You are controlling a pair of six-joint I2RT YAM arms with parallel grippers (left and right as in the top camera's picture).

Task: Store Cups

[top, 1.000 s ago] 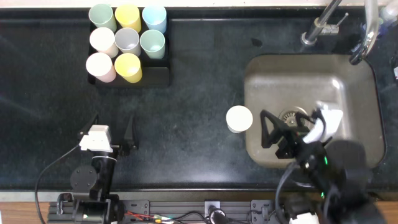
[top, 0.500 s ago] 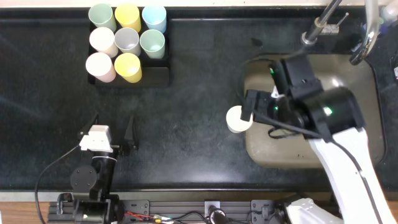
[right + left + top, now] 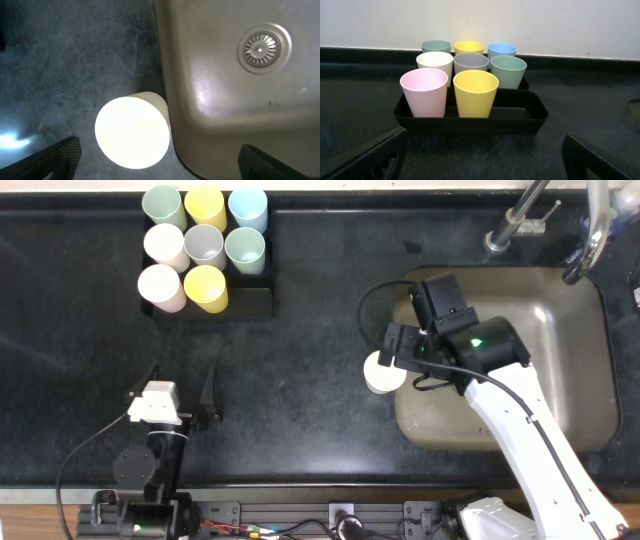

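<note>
While my two arms stood along its near edge, the dark speckled bench [image 3: 300, 380] spread wide beneath them. Set into its right part was the steel sink [image 3: 570, 310], with a tap [image 3: 515, 220] behind its far rim. My white right arm [image 3: 520, 430] reached up across the sink's left side.

Far off at the back left sat the black tray [image 3: 250, 305]. It held eight cups standing upright, close together in rows of three. The back row was a green cup [image 3: 162, 202], a yellow cup [image 3: 205, 202] and a blue cup [image 3: 248, 205]. The middle row was a white cup [image 3: 166, 245], a grey cup [image 3: 205, 245] and a second green cup [image 3: 245, 248]. At the front stood a pink cup [image 3: 162, 288] and a second yellow cup [image 3: 206, 288], and the place to their right was bare tray floor.

The loose pale cup [image 3: 132, 130] stood on the bench just beside the sink's left rim, well apart from the tray. Its top face glared so brightly that I could not tell whether it stood mouth up or mouth down.

My right claw [image 3: 159, 160] hung above that cup with its fingers spread wide, one on either side, and gripped nothing. My left claw [image 3: 182, 385] was held well above the bench near its own base, facing the tray from well back. It was also spread and empty.

Smallest of all was the round strainer drain [image 3: 261, 47] in the sink floor.
</note>
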